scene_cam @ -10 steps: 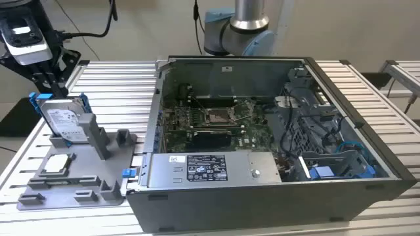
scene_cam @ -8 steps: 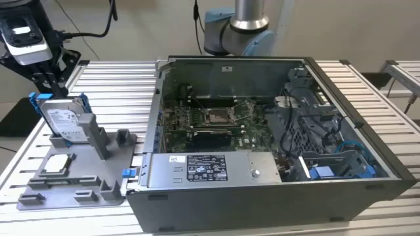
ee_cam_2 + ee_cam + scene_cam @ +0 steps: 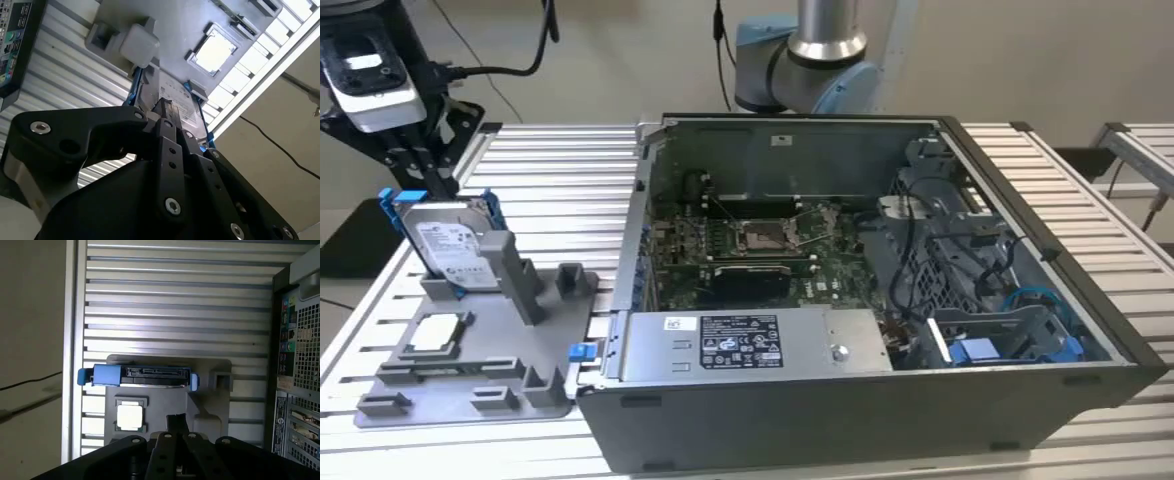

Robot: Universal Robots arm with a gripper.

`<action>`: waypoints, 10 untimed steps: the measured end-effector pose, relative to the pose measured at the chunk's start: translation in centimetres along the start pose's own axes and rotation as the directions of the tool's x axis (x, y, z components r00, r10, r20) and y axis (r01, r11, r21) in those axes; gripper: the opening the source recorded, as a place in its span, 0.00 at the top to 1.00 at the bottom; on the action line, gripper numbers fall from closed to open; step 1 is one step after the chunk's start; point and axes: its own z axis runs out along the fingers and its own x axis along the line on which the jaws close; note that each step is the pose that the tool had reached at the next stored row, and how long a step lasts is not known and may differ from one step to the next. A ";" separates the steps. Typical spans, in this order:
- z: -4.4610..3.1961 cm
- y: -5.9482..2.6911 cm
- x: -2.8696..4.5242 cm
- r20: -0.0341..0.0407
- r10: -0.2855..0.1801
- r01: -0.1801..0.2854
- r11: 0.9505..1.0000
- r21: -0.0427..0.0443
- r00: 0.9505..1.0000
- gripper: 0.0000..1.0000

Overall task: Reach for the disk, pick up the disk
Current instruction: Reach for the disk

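Stage: reach. We judge the disk not yet gripped.
Hand: the hand [image 3: 443, 180] hangs at the exterior view's left, over the gray holder [image 3: 494, 362]. In both wrist views its fingers appear drawn together at the tip [image 3: 175, 419], with nothing between them.
Disk, place: the disk [image 3: 450, 240] stands on edge in a slot at the far end of the holder, label face turned toward the exterior camera. Its blue frame shows along both side edges.
Disk, axis: upright, long side rising from the slot. In the first wrist view its top edge [image 3: 150, 375] reads as a long narrow strip with a blue tab at each end.
Key relation: the disk lies straight below the hand. In the exterior view the fingertips sit just above its top edge, near but apart as far as we can tell. In the second wrist view the fingertips [image 3: 164, 106] overlap the label face [image 3: 177, 97] along the line of sight, which fits a hand lined up over it.
Neighbours: a small square chip [image 3: 438, 330] lies flat in the holder nearer the camera, clear of the hand.
Support: the holder rests on the slatted desk [image 3: 560, 180], beside the open case.
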 end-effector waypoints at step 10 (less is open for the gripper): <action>0.09 1.26 1.06 0.000 0.000 0.000 1.000 0.000 1.000 1.00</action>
